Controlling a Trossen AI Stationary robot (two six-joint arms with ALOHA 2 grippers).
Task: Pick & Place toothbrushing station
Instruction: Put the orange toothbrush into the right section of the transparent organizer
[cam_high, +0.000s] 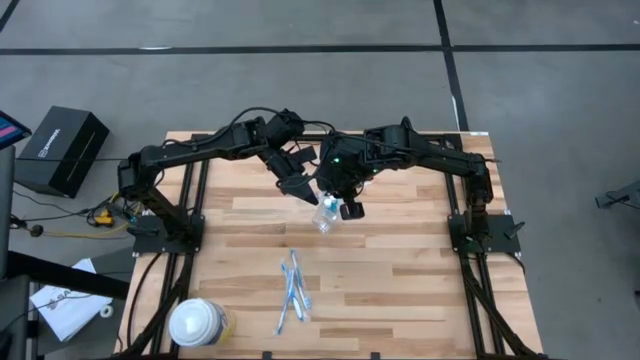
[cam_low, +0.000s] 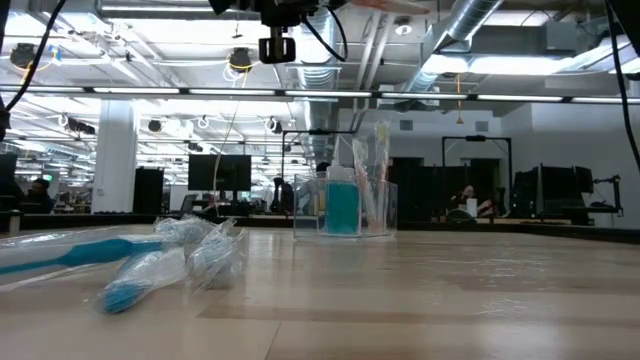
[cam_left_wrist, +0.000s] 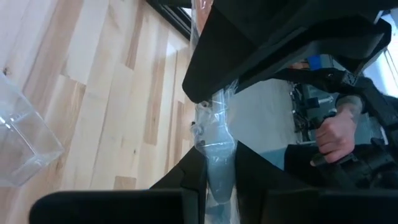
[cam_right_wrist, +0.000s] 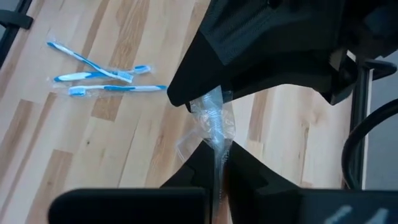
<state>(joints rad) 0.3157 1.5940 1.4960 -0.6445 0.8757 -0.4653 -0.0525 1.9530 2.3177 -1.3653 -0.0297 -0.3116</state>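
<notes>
High view: both grippers meet above the cup at mid-table, the left gripper just beside it; spare brushes lie nearer the front. Left wrist: fingers pinch a wrapped brush. Right wrist: right gripper clamps the same wrapped brush, its axis running along the fingers

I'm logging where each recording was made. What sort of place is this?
Probably a robotics lab in an open-plan industrial workspace: a wooden table on a grey concrete floor, exposed ceiling ducts, and rows of monitors behind.
</notes>
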